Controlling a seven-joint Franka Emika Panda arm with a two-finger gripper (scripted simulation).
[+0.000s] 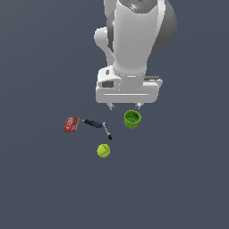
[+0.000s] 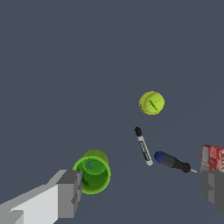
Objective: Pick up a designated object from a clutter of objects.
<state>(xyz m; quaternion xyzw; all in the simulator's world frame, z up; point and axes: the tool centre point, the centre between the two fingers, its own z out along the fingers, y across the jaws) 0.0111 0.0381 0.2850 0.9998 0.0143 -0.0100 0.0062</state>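
Nearest the camera in the exterior view lies the small yellow-green tennis ball with a curved pale seam (image 1: 103,150), alone on the dark blue-grey table (image 1: 40,188), free of the other items. Taking the ball as the clock centre in that view, a slim black-and-white marker pen (image 1: 107,130) lies at about twelve o'clock. A thicker dark screwdriver with a blue end (image 1: 92,123) lies at about eleven. The flat red box (image 1: 70,124) is at about ten, beyond the screwdriver's tip. The bright green plastic cup (image 1: 132,119) stands upright at about one o'clock, mouth up.

Farthest back, the white end effector (image 1: 125,107) hangs above the table beside the cup, its fingers spread wide and empty; the wrist view shows both grey fingertips (image 2: 69,192) well apart with nothing between them.

The step in hand looks to be the approach. It would go best by shifting toward the ball, away from the cup, centring over it, then descending straight with the fingers wide. A ball rolls easily, so both pads should meet it together at its widest part. The slim pen is the nearest obstacle.
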